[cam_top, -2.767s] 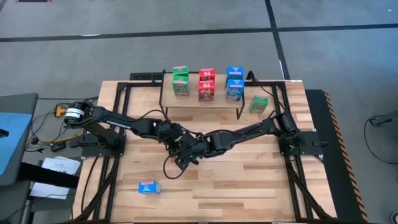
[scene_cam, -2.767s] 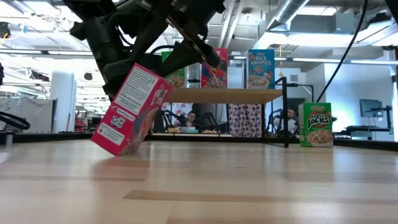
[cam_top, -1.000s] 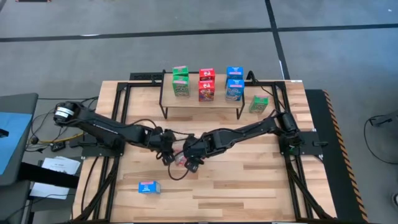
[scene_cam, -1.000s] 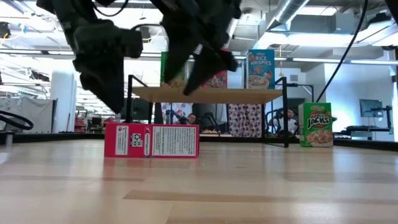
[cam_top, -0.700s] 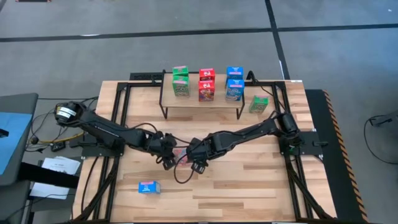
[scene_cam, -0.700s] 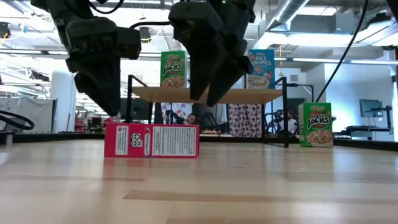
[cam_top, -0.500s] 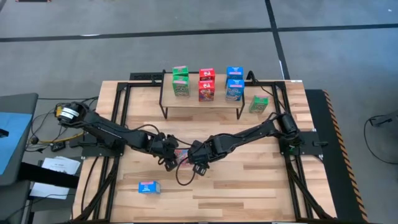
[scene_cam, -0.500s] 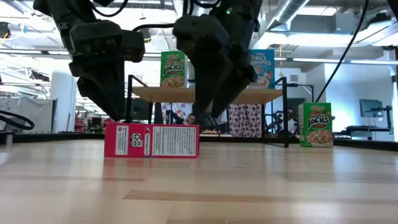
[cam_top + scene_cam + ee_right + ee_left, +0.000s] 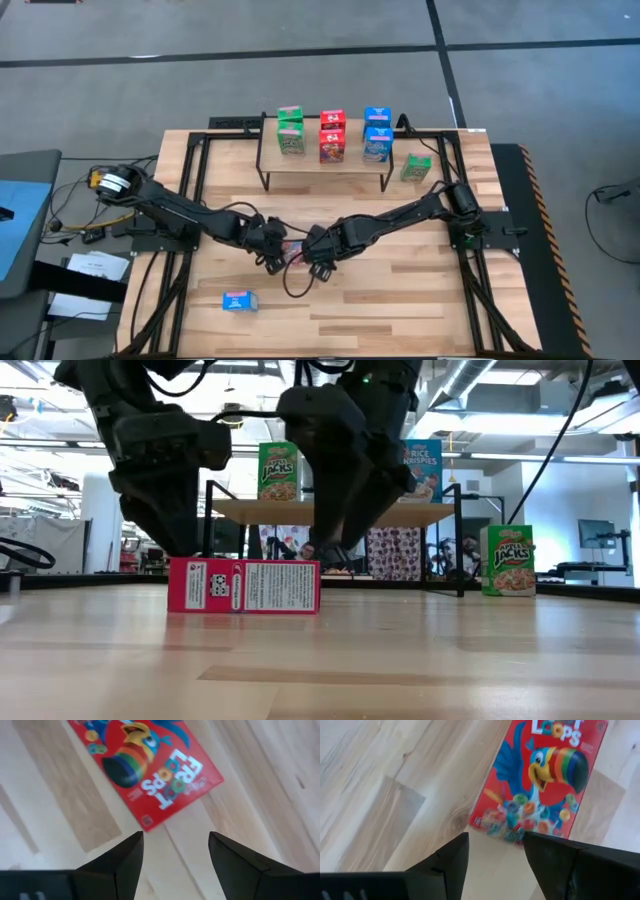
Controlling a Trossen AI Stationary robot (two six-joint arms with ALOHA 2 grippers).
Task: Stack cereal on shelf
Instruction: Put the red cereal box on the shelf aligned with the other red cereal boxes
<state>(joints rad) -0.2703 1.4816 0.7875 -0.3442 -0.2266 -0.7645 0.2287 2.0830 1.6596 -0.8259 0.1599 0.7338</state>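
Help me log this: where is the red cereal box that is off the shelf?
In the high view the red cereal box lies flat on the table's middle, between the left gripper and right gripper.

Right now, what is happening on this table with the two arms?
Both arms lean over one red cereal box lying flat on the table, front up. The left hand and the right hand hang just above it with fingers apart; neither grips it. On the shelf stand six boxes, two green, two red, two blue. A green box stands on the table by the shelf's right end, and a blue box lies near the front left.
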